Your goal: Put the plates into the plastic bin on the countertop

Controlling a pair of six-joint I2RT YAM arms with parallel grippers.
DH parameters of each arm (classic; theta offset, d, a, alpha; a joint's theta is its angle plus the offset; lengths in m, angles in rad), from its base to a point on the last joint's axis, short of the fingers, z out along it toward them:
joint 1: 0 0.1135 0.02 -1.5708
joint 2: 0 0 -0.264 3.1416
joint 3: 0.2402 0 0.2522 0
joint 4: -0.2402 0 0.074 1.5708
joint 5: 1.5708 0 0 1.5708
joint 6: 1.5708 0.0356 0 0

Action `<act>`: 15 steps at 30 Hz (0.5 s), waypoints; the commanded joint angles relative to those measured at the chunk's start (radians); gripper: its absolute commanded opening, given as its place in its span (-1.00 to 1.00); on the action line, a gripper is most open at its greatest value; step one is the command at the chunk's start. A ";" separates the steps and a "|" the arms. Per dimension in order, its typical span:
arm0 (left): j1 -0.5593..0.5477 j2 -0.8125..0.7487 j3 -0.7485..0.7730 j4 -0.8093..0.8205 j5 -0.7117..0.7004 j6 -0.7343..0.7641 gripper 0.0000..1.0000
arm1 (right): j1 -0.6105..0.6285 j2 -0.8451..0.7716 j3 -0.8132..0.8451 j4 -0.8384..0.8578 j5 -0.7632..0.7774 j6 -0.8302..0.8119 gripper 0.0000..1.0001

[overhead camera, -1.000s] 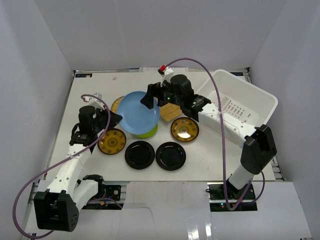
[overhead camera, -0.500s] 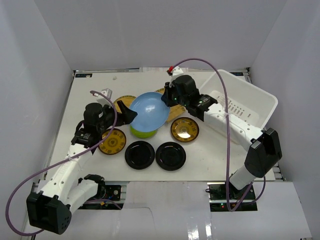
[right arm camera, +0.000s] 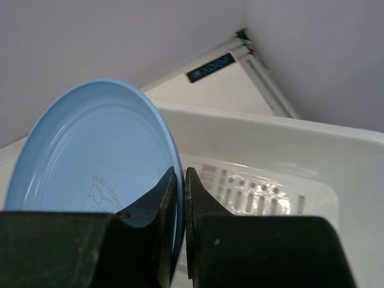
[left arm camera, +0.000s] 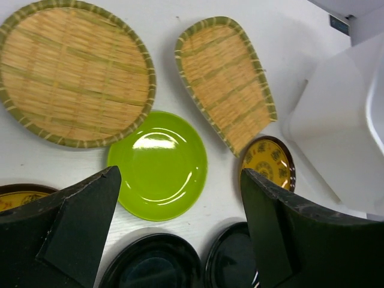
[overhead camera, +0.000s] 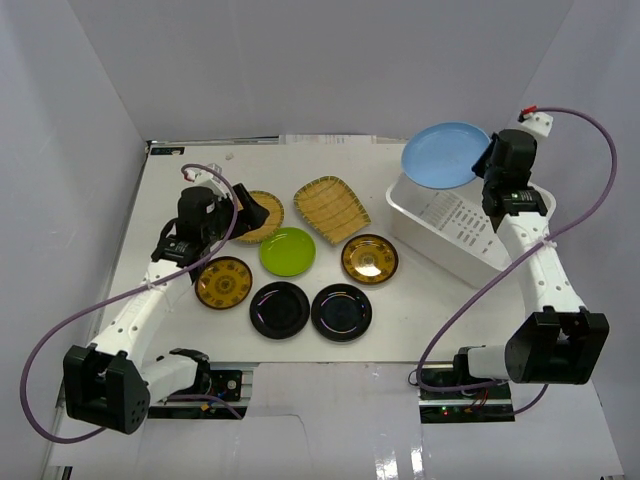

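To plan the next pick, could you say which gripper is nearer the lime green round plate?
Left. The left gripper hovers beside the lime green plate; the right gripper is far off at the white plastic bin, gripping the light blue plate.

Nothing here is reading out clearly. The light blue plate (right arm camera: 84, 144) is carrying a small printed emblem (right arm camera: 99, 189) with a curved line of letters over it, too faint to make out. A dark label (right arm camera: 210, 66) is lying along the far edge of the bench (right arm camera: 198, 90), behind the plastic bin (right arm camera: 288, 156), its pale lettering blurring. The gold-amber plate (left arm camera: 268, 159) is showing dark marks, possibly characters; I cannot tell.
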 commanded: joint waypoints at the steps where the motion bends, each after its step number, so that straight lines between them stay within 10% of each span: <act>1: 0.017 -0.004 0.032 -0.036 -0.085 -0.021 0.82 | -0.041 0.021 -0.100 0.074 0.095 0.039 -0.84; 15: 0.210 0.097 0.008 -0.011 0.005 -0.084 0.77 | -0.087 0.228 -0.205 0.128 0.026 0.062 -0.84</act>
